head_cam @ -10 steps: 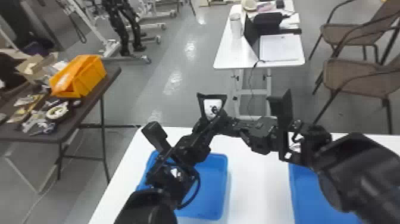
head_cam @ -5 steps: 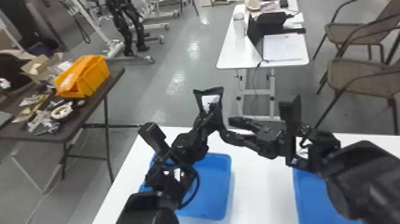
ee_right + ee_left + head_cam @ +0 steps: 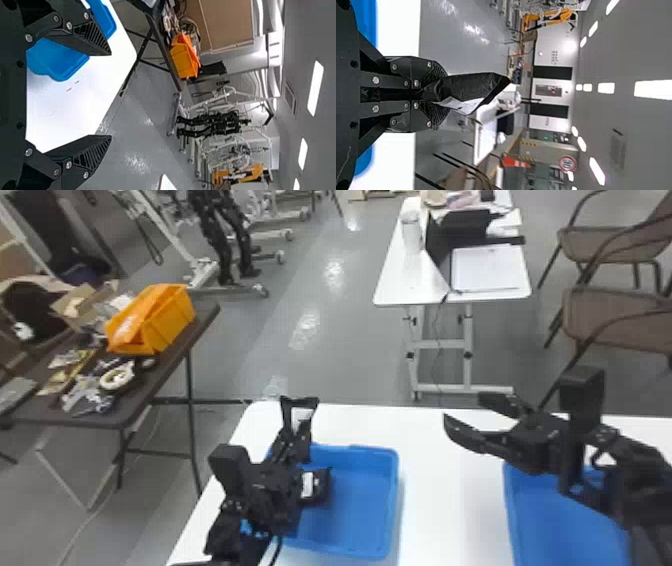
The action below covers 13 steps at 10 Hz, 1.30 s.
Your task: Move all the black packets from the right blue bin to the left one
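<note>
OK, head view: L gripper (image 3: 295,437) holds a blk packet (image 3: 300,415) w/ a white label, its wide end pointing up, near the far L corner of the L blue bin (image 3: 362,502). Packet's held above the bin's level, not lying in it. L arm hides part of that bin; a dark item w/ a white patch (image 3: 315,486) shows just beside the arm there, can't tell if it's another packet. R gripper (image 3: 465,410) is over the white tbl (image 3: 450,475), well apart from L one, fingers apart. R blue bin (image 3: 560,530) is partly behind the R arm, so can't tell all its contents.

L wrist view: fingers clamped on one end of the blk packet, rest of it sticking out past the tips, crinkled, w/ white label along one side. Bits of blue bin beside the gripper.

R wrist view: R gripper's fingers are wide apart, w/ white tbl & gray floor (image 3: 134,130) seen btwn them. Blue bin on the tbl, partly hidden by one finger; orange bin (image 3: 184,59) on the dark tbl (image 3: 164,51) beyond.
</note>
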Available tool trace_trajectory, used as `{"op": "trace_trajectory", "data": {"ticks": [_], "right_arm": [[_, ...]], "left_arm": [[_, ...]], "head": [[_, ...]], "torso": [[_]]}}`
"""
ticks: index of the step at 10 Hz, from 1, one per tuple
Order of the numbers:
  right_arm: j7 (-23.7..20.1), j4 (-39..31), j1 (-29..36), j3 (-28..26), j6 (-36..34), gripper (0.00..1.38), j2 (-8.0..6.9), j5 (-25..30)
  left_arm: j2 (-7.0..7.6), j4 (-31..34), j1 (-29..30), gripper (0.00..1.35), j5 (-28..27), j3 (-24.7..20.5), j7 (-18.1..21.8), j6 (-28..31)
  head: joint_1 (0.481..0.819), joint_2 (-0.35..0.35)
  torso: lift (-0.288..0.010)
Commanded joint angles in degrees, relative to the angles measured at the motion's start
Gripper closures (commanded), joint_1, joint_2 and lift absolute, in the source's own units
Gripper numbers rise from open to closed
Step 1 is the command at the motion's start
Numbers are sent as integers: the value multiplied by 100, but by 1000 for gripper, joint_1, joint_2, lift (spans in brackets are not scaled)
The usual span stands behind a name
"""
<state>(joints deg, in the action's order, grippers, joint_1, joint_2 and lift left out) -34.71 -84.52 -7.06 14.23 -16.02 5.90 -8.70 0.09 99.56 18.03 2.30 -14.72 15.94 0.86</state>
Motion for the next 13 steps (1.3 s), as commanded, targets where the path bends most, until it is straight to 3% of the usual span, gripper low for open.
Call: {"op": "trace_trajectory", "data": {"ticks": [1, 2, 3, 4, 9, 13], "right_arm": [[0, -275, 416, -456, -226, 308, -18, 140], [0, -451, 653, -650, -376, 308, -27, 255], [0, -574, 847, -817, -473, 306, -36, 299], [26, -741, 1031, -948, -552, 306, -62, 404], [615, -1576, 2112, -1757, -807, 308, -291, 1055], [914, -943, 2297, -2311, -868, 309, -335, 1512]], "left_arm": [[-23, -350, 78, 1216, -423, -154, -3, -7], [-23, -473, 113, 1015, -415, -198, 6, 116], [-23, -473, 157, 394, -502, -207, 50, -15], [-23, -420, 166, -1, -546, -163, 50, -218], [-23, 248, 193, 42, 350, 118, 24, -947], [-23, 283, 201, 42, 614, 206, -29, -1140]], "head": [[695, 321], [695, 318], [695, 309], [695, 303], [695, 208], [695, 95]], "torso": [[0], [0], [0], [0], [0], [0]]}}
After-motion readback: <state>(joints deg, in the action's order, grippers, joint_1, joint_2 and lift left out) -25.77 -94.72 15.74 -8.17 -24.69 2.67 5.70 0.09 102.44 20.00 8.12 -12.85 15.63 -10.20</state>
